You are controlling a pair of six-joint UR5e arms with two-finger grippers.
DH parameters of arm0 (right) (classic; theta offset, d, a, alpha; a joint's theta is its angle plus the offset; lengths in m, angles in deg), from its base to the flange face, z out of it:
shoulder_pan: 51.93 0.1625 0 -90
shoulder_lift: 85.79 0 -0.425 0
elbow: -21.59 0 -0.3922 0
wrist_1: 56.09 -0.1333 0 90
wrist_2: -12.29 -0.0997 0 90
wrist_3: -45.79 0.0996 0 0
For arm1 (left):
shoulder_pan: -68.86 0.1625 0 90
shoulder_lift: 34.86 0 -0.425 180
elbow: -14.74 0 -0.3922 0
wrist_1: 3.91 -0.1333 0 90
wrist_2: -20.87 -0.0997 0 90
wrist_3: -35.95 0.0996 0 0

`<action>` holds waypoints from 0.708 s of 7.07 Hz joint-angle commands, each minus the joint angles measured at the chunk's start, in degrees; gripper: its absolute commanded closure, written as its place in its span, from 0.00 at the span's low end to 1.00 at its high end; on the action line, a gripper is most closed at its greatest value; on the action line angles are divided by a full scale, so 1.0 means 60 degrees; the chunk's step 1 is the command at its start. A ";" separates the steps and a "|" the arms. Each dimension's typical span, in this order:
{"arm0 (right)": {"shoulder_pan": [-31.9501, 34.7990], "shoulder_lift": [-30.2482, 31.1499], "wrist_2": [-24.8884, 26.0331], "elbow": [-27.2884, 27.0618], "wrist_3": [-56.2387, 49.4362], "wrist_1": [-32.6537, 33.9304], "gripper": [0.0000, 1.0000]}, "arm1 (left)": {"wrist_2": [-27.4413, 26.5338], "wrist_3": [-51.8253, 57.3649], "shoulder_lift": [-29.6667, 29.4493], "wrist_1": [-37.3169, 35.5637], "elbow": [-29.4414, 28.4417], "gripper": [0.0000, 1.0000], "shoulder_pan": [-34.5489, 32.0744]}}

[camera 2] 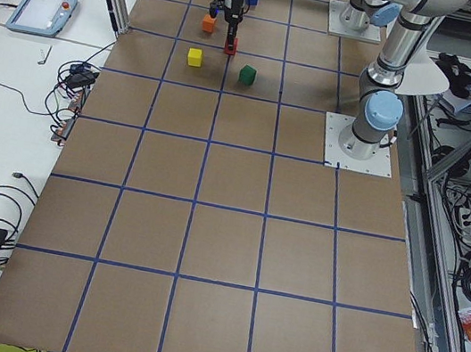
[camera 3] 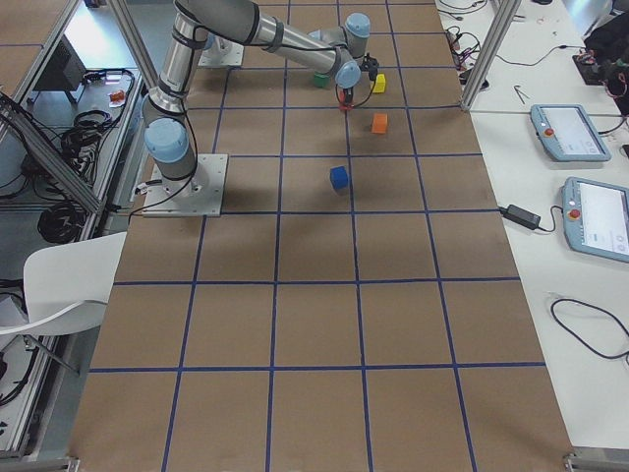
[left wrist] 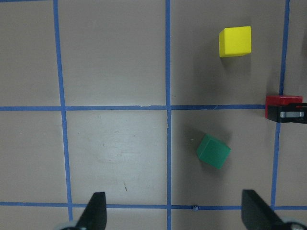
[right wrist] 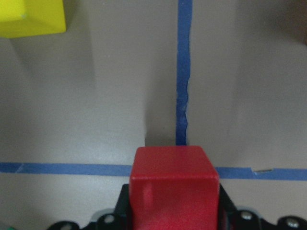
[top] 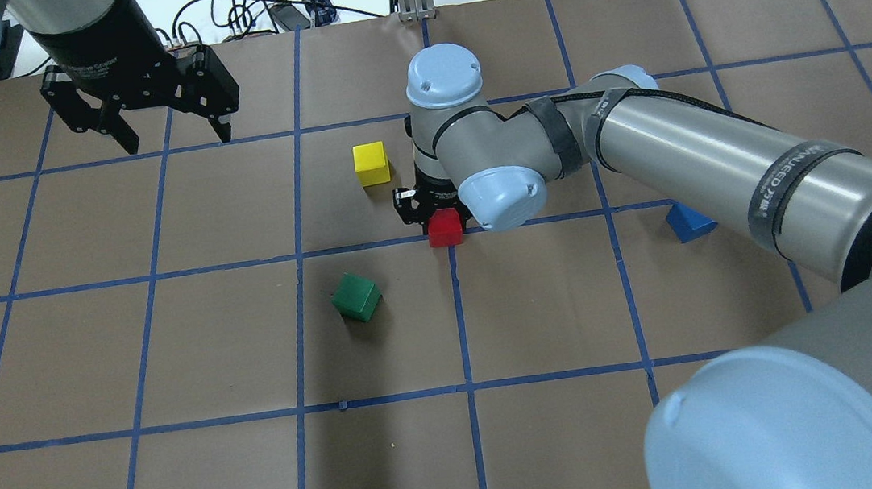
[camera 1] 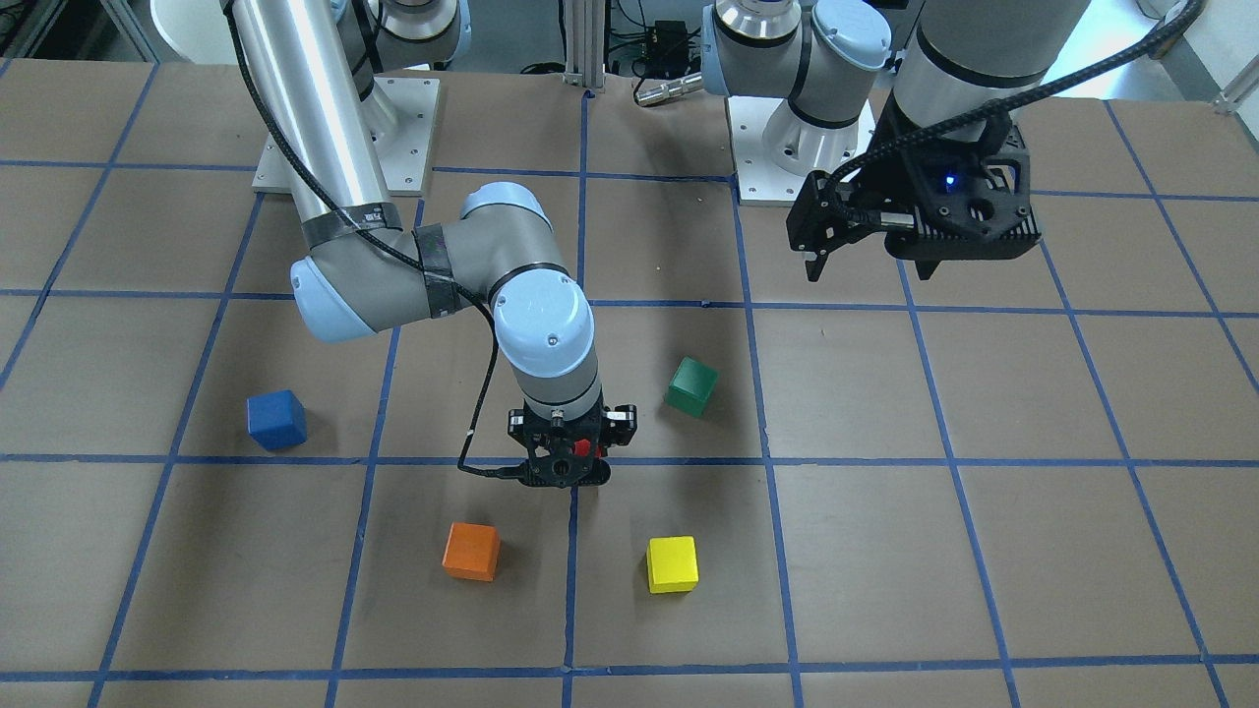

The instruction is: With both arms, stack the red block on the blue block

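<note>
The red block (top: 444,228) sits between the fingers of my right gripper (top: 432,208), near the table's middle on a blue tape crossing. In the right wrist view the red block (right wrist: 173,187) fills the space between the jaws, at or just above the table. In the front view only a bit of the red block (camera 1: 582,448) shows inside the right gripper (camera 1: 569,462). The blue block (top: 689,221) stands alone to the right, partly behind my right forearm; it is in full view from the front (camera 1: 276,420). My left gripper (top: 169,135) hangs open and empty, high over the far left.
A green cube (top: 356,296) lies rotated, near the red block on its left. A yellow cube (top: 371,163) stands just beyond the right gripper. An orange cube (camera 1: 471,551) stands near the yellow cube (camera 1: 672,563), hidden by my arm in the overhead view.
</note>
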 commanded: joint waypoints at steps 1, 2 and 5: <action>-0.0365 0.0803 0.0041 0.0735 -0.0129 -0.1943 1.00 | 0.0021 0.0001 0.0033 -0.0020 0.0058 0.00 -0.0001; -0.0876 0.1229 0.0157 0.1219 -0.0202 -0.3262 1.00 | 0.0035 -0.0013 0.0033 -0.0020 0.0058 0.00 -0.0015; -0.2983 0.2461 0.0493 0.1020 -0.3049 -0.4663 1.00 | 0.0109 -0.0101 0.0018 -0.0005 0.0058 0.00 -0.0030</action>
